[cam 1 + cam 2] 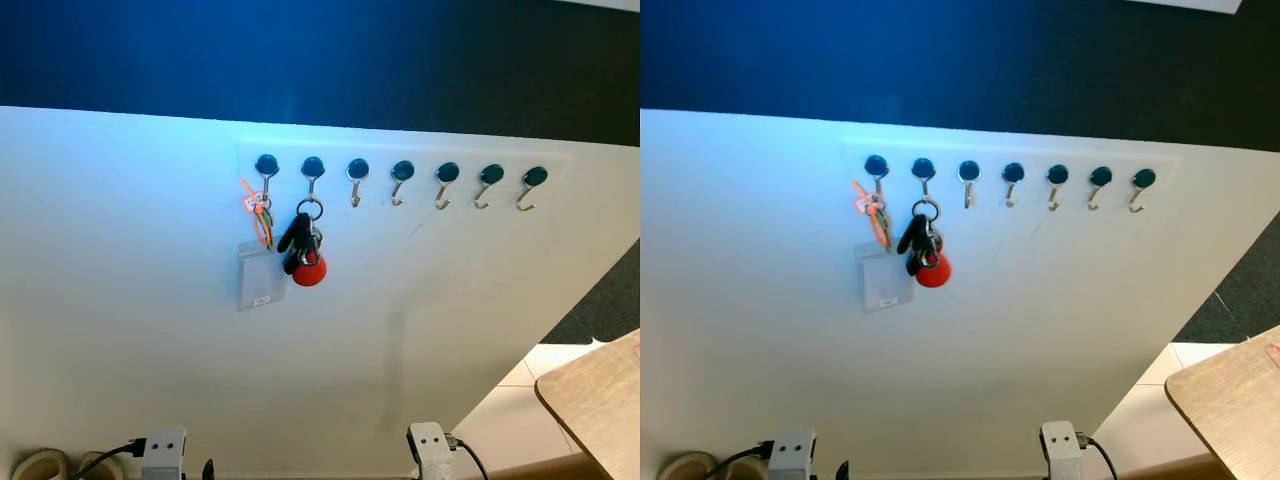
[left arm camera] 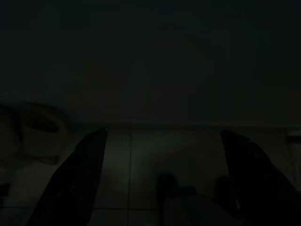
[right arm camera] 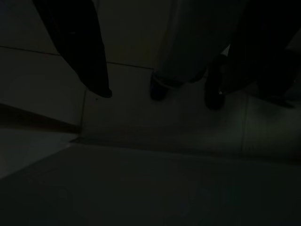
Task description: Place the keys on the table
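Note:
The keys (image 1: 304,248) hang from the second hook (image 1: 312,170) of a row of dark round hooks on a white wall panel; the bunch has a black fob and a red round tag. The corner of a light wooden table (image 1: 598,398) juts in at the lower right. Both arms hang low and idle, well below the keys. In the dark left wrist view my left gripper (image 2: 163,134) is open above a tiled floor. My right gripper (image 3: 188,89) is also open, its fingers (image 3: 84,52) spread with nothing between them.
A clear badge holder (image 1: 260,272) on an orange strap hangs from the first hook, touching the keys' left side. Several bare hooks (image 1: 447,180) run to the right. Beige shoes (image 1: 40,466) and a cable lie at the lower left. Pale floor tiles (image 1: 510,410) show beside the table.

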Tool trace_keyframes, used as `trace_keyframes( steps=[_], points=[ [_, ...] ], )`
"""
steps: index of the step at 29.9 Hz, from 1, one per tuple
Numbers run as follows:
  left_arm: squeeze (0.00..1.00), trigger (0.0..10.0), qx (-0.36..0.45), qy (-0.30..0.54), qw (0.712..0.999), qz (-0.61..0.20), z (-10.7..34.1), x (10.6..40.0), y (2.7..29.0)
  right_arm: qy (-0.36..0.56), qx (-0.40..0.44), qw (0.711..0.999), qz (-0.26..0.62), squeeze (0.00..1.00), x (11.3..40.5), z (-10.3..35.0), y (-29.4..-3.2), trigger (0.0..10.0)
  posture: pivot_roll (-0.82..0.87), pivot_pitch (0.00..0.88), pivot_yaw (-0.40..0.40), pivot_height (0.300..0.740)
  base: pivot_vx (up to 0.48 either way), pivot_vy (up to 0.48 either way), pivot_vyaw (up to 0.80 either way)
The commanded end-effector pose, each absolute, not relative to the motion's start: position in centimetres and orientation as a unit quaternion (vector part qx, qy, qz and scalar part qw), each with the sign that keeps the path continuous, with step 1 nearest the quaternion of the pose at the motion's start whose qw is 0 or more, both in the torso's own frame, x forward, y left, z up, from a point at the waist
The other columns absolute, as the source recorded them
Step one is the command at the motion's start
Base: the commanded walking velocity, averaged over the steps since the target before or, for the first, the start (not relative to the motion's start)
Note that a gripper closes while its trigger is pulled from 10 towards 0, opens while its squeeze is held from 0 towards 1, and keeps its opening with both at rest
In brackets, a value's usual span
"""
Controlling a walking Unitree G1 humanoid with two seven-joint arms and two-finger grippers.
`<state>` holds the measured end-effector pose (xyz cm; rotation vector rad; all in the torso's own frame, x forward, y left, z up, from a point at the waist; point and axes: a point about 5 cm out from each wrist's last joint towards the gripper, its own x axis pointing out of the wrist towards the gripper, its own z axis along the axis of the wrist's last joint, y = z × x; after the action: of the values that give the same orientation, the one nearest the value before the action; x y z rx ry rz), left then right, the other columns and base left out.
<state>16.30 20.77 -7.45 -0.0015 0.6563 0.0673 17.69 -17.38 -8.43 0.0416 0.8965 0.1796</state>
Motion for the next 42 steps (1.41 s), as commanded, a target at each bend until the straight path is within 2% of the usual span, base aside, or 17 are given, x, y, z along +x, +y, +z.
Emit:
trace_keyframes(
  steps=[1, 23, 42],
  points=[
    [0.0, 10.0, 0.016, 0.327, 0.945, 0.025, -7.44, 16.18, 21.2, 0.436, 0.027, 0.896, 0.081, 0.0, 17.35, -8.6, -17.26, 10.0, 0.1, 0.004, -0.052, 0.74, 0.0, 0.0, 0.0],
    [0.0, 10.0, 0.017, 0.315, 0.949, 0.02, -7.06, 16.44, 21.88, 0.424, 0.033, 0.902, 0.074, 0.0, 17.42, -8.52, -17.1, 10.0, 0.11, 0.0, -0.041, 0.74, 0.0, 0.0, 0.0],
    [0.0, 10.0, 0.013, 0.314, 0.949, 0.026, -7.11, 16.36, 21.77, 0.42, 0.031, 0.904, 0.078, 0.0, 17.66, -8.39, -17.03, 10.0, 0.11, 0.0, -0.045, 0.74, -0.339, 0.0, 0.0]
  ],
)
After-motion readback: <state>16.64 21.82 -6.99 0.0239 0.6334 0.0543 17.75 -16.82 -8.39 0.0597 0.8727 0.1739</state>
